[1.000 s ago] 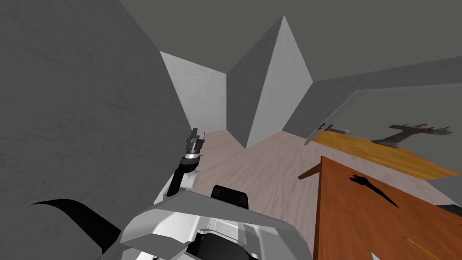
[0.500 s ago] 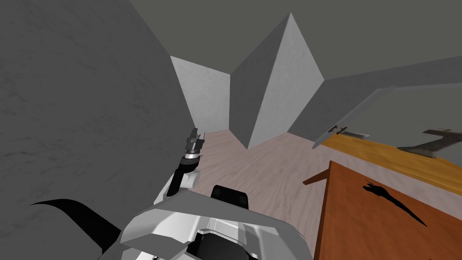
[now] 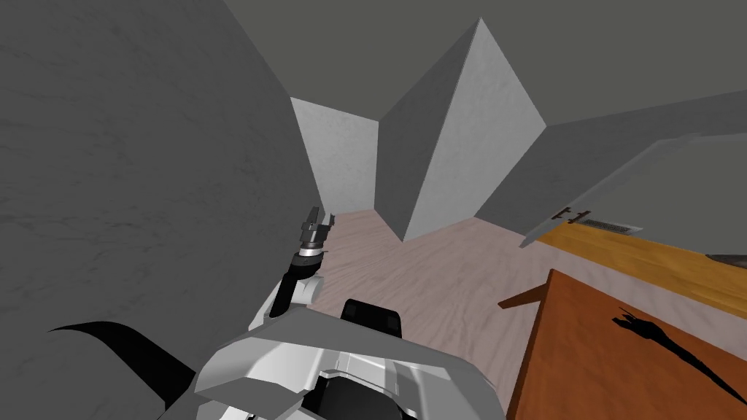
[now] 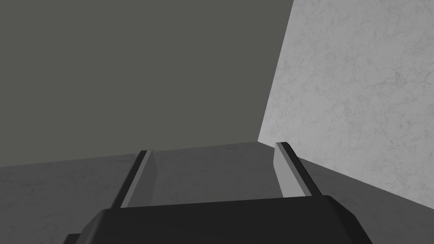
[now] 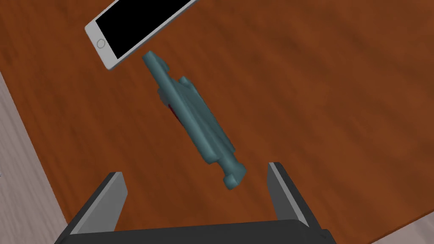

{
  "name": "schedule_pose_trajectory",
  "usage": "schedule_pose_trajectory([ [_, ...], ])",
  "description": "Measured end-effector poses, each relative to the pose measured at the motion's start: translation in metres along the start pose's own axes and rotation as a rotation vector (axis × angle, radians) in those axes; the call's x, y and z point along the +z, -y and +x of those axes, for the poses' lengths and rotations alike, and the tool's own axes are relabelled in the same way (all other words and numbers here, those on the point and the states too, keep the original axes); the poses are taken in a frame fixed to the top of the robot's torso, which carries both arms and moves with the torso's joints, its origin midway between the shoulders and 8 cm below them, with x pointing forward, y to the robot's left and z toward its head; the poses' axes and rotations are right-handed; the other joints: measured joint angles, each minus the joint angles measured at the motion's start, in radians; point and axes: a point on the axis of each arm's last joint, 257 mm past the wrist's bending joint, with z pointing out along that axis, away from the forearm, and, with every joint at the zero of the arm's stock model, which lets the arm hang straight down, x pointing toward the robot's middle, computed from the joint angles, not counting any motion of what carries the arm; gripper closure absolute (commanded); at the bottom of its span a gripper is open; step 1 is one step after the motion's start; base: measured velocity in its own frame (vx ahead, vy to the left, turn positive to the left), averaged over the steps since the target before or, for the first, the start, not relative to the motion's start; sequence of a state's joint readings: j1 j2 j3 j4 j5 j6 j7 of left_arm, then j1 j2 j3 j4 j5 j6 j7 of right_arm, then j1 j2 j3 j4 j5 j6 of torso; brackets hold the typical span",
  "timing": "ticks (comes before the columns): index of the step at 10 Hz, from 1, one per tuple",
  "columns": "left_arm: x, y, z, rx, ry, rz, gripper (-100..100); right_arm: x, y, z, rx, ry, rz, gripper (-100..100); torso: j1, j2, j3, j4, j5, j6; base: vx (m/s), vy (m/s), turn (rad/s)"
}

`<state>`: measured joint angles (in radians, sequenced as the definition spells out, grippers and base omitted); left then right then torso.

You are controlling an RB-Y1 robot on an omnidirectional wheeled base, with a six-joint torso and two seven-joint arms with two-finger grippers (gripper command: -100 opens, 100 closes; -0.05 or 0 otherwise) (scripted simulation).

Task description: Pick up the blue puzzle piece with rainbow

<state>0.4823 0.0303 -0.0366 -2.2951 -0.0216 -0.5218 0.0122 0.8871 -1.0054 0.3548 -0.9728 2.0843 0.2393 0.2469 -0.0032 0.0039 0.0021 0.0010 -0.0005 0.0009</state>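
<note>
Your head camera is swinging left, sliding the bench [image 3: 620,364] towards the view's right edge. Over the bench your right jaws are hanging spread. The teal piece [image 5: 193,123] is lying slanted just ahead, its near knob between them, touching neither, far end near the phone [image 5: 135,29]. Your left jaws, raised ahead, are spread too. Closing now, you're risking pinching only that knob, twisting the piece free or into the phone.
</note>
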Motion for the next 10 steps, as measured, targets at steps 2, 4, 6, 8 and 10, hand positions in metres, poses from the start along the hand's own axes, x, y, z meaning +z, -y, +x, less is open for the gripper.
schedule_pose_trajectory([
  [2, 0.000, 0.000, 0.000, 0.000, 0.000, 0.000, 0, -0.009, -0.016, -0.015, -0.108, 0.045, -0.013, -100, -0.001, 0.001, 0.000, 0.000, 0.000, 0.000, -0.059, -0.070, 0.179],
  [4, 0.000, 0.000, 0.000, 0.000, 0.000, 0.000, 0, -0.015, -0.025, -0.030, -0.204, 0.089, -0.020, -100, -0.003, 0.003, 0.002, 0.001, -0.001, 0.000, -0.073, -0.076, 0.157],
  [6, 0.000, 0.000, 0.000, 0.000, 0.000, 0.000, 0, -0.022, -0.035, -0.046, -0.284, 0.131, -0.023, -100, -0.002, 0.002, 0.001, 0.000, -0.001, 0.000, -0.050, -0.067, 0.143],
  [8, 0.000, 0.000, 0.000, 0.000, 0.000, 0.000, 0, -0.030, -0.045, -0.062, -0.358, 0.175, -0.023, -100, -0.002, 0.001, 0.001, 0.000, -0.001, 0.000, -0.063, -0.076, 0.211],
  [10, 0.000, 0.000, 0.000, 0.000, 0.000, 0.000, 0, -0.034, -0.050, -0.069, -0.402, 0.201, -0.019, 0, -0.001, 0.000, 0.000, 0.000, -0.001, 0.001, -0.017, -0.024, 0.011],
])
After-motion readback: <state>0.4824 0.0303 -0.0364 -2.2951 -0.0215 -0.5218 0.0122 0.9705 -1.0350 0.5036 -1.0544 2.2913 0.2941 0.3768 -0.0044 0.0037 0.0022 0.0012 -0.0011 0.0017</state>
